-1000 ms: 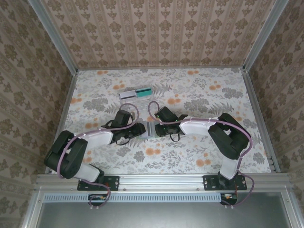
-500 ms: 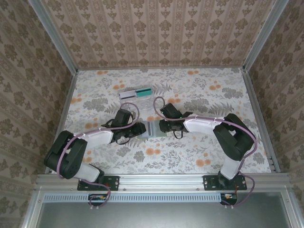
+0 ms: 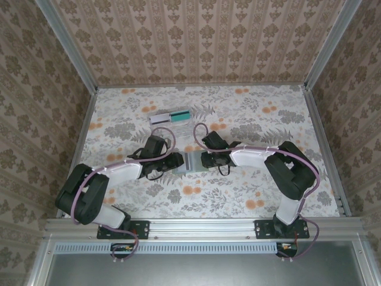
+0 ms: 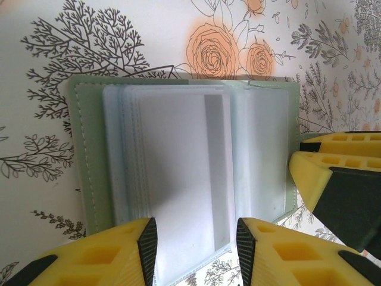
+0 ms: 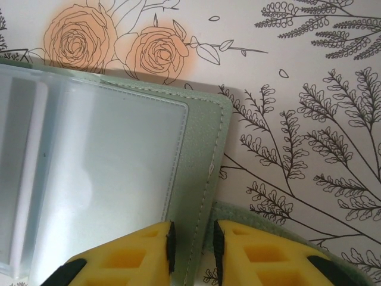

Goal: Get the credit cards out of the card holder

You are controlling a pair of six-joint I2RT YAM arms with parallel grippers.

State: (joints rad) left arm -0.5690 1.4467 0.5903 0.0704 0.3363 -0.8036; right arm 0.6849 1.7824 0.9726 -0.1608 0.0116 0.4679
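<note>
Top external: L gripper (image 3: pixel 176 161), jaws parted, pins flat green bifold card holder (image 3: pixel 191 161) at 9 o'clock; R gripper (image 3: pixel 205 159) has slid to its 3 o'clock edge, can't tell grip. Holder now spread open; cards (image 4: pixel 178 167) look reachable.

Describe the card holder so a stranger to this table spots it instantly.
On the floral table, look at the middle, between the left gripper and right gripper. The card holder lies open there: green cover, pale sleeves inside. The clear box farther back has no stitched green cover.
</note>
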